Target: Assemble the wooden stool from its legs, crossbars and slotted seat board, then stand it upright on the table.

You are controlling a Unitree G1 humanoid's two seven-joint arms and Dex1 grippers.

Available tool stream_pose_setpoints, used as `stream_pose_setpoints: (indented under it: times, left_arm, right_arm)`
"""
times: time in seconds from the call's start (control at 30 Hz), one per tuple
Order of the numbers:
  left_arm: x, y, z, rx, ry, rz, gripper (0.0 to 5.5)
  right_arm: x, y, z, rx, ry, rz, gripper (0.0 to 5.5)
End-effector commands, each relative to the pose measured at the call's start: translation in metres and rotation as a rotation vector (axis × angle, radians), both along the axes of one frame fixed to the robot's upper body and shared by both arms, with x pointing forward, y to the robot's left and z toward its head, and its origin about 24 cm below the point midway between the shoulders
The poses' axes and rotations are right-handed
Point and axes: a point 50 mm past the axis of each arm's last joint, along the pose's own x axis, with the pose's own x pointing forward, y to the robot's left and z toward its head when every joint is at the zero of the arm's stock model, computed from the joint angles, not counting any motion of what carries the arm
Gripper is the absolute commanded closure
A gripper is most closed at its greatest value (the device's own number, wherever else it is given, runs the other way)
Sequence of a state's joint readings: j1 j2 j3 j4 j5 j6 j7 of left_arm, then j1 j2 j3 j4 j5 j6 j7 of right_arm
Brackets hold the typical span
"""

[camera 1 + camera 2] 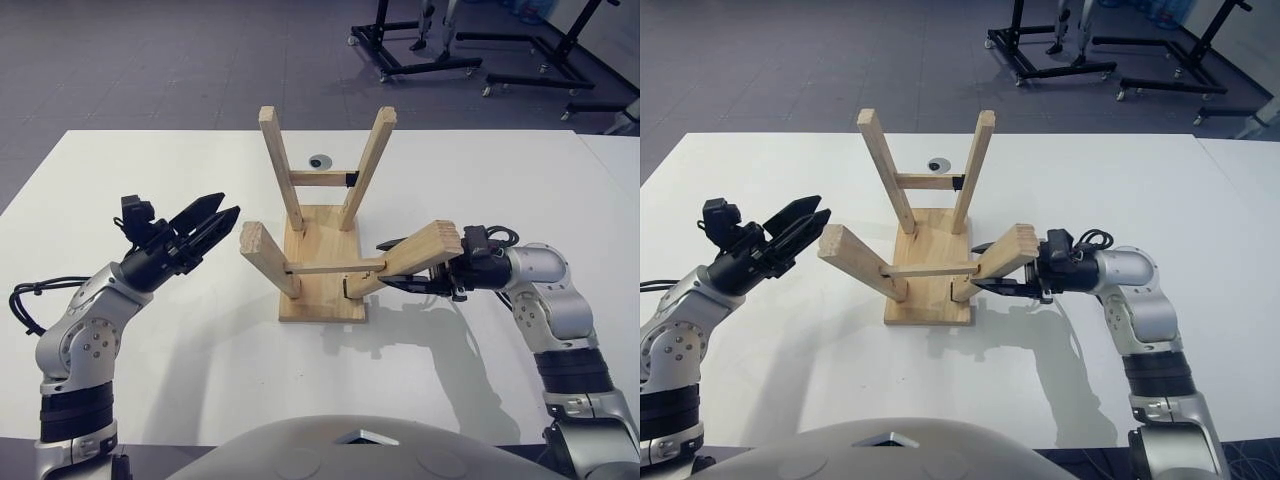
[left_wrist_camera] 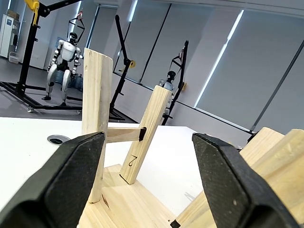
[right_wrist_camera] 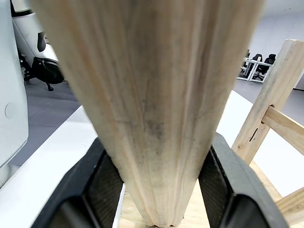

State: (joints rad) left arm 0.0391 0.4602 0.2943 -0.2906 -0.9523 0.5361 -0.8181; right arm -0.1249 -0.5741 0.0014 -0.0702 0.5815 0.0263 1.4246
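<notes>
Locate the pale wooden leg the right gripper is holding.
In the left eye view, the pale wooden leg leans over the near right corner of the flat wooden seat board, clamped in the right gripper.

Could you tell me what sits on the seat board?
Two leg pairs joined by crossbars stand on the seat board; their feet cover any slots. The right gripper holds a near leg.

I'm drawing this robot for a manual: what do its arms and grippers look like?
The left arm and right arm are silver-grey metal with rounded joint housings and black ribbed bands lower down. The left gripper and right gripper are black, each with two tapering wedge-shaped fingers. Loose black cables loop beside the left arm and over the right wrist.
</notes>
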Motion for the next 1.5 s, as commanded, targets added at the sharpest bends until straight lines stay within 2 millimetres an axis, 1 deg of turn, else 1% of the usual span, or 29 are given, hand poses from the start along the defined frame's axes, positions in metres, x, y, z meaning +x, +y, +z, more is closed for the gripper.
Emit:
stream_pose_setpoints:
  times: [0.03, 0.17, 0.37, 0.6, 0.67, 0.7, 0.97, 1.07, 1.13, 1.2, 1.43, 1.5]
  left_arm:
    - [-0.001, 0.002, -0.001, 0.017, -0.002, 0.014, 2.14]
    - [0.0, 0.003, 0.0, 0.026, -0.004, 0.013, 2.14]
    - [0.002, -0.001, -0.003, 0.046, -0.001, -0.008, 2.14]
    - [0.002, -0.003, -0.005, 0.045, -0.003, -0.016, 2.14]
    - [0.002, -0.002, -0.005, 0.042, -0.003, -0.014, 2.14]
    - [0.002, -0.002, -0.006, 0.042, -0.004, -0.011, 2.14]
    - [0.003, -0.002, -0.007, 0.044, -0.003, -0.003, 2.14]
    - [0.004, -0.005, -0.007, 0.046, -0.002, -0.014, 2.14]
    - [0.004, -0.007, -0.007, 0.048, -0.003, -0.022, 2.14]
    - [0.003, -0.009, -0.006, 0.047, -0.006, -0.029, 2.14]
    - [-0.004, -0.016, -0.002, 0.033, -0.014, -0.049, 2.14]
    - [-0.006, -0.018, -0.001, 0.033, -0.013, -0.058, 2.14]
  right_arm:
    - [0.0, 0.001, 0.001, -0.006, -0.022, -0.005, 3.45]
    - [0.003, 0.006, 0.002, 0.004, -0.021, -0.001, 3.45]
    - [0.007, 0.015, 0.003, 0.022, -0.006, 0.008, 3.45]
    - [0.006, 0.016, 0.002, -0.024, 0.044, 0.018, 3.45]
    - [0.006, 0.015, 0.003, -0.035, 0.035, 0.018, 3.45]
    - [0.007, 0.015, 0.003, -0.037, 0.031, 0.017, 3.08]
    - [0.008, 0.014, 0.005, -0.028, 0.02, -0.018, 1.71]
    - [0.006, 0.006, 0.008, -0.011, 0.016, -0.053, 1.21]
    - [0.002, -0.003, 0.021, 0.061, 0.009, -0.103, 0.92]
    - [-0.002, -0.008, 0.034, 0.125, 0.009, -0.126, 0.92]
    - [-0.013, -0.012, 0.086, 0.39, -0.047, -0.199, 0.92]
    - [-0.019, -0.01, 0.095, 0.405, -0.086, -0.262, 0.92]
